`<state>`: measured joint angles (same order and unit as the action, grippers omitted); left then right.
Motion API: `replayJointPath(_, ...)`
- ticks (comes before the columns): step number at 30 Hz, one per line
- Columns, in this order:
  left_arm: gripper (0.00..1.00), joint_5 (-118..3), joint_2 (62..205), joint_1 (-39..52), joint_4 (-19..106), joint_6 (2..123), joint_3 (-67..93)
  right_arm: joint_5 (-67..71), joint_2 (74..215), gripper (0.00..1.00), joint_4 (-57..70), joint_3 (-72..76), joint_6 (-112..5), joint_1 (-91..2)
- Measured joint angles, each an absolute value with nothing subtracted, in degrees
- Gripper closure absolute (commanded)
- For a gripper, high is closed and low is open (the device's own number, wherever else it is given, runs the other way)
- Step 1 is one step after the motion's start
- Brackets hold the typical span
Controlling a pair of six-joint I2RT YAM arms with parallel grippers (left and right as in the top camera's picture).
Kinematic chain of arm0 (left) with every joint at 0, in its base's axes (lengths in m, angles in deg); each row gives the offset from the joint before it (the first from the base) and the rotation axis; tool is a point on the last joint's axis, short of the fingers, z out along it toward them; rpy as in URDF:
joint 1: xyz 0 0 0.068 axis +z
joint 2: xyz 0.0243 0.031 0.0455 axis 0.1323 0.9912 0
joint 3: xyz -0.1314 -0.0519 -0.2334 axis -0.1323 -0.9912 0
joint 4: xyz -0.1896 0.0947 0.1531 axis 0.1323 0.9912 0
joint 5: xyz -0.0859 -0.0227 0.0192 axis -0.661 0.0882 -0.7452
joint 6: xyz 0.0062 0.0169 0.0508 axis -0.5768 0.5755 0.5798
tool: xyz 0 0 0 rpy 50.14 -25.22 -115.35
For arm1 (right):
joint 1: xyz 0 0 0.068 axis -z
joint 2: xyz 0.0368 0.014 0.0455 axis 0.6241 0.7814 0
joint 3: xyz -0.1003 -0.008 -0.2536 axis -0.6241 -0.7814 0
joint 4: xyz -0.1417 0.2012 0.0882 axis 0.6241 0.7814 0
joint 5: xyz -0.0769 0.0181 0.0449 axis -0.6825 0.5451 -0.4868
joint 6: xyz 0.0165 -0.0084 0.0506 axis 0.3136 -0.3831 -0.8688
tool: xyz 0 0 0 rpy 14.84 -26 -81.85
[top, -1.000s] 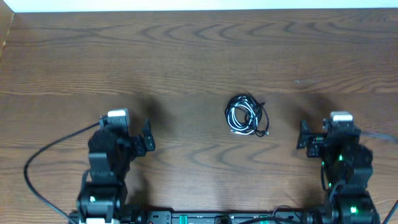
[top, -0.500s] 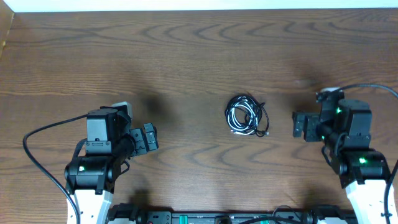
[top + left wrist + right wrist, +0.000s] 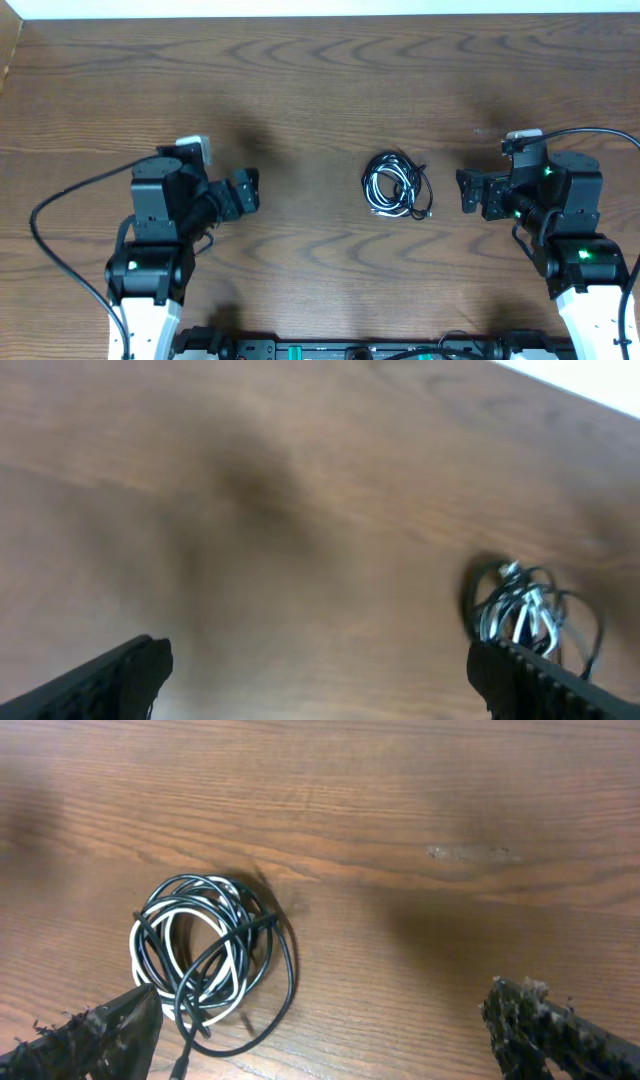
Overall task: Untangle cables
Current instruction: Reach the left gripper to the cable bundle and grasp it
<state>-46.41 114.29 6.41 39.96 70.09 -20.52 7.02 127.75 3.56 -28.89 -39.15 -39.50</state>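
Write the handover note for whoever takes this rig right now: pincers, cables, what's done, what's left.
Left pincer: open, empty, above the table to the left of the cables, not touching them.
Right pincer: open, empty, to the right of the cables and nearer to them, also not touching.
Cables: white and black cords coiled together in one small bundle on the table, between the two pincers.
Done: nothing visible; the bundle is tangled and no cord is gripped.
Left: grip the bundle, pull the white and black cords apart and lay them out separately.
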Motion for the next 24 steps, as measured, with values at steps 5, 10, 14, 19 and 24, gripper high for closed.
replayJointPath(5, 0.0, -47.83, 121.59, 2.87, 35.61, 70.09, -19.54, 7.35, 127.75, 0.01, 3.54, -28.89, -39.15, -39.5)
replayJointPath(10, 0.01, -47.13, 131.15, -4.52, 33.18, 70.75, -15.74, 7.37, 127.75, 0.01, 3.56, -28.87, -39.15, -39.5)
replayJointPath(14, 0.02, -44.92, 138.03, -11.58, 28.04, 72.08, -13.05, 7.39, 127.78, 0.01, 3.54, -28.87, -39.15, -39.5)
replayJointPath(19, 0.09, -43.87, 146.03, -18.07, 20.09, 72.65, -12.63, 7.37, 127.78, 0.01, 3.54, -28.87, -39.17, -39.5)
replayJointPath(24, 0.09, -43.39, 153.2, -22.53, 14.8, 73.15, -12.63, 7.37, 127.82, 0.01, 3.54, -28.87, -39.17, -39.5)
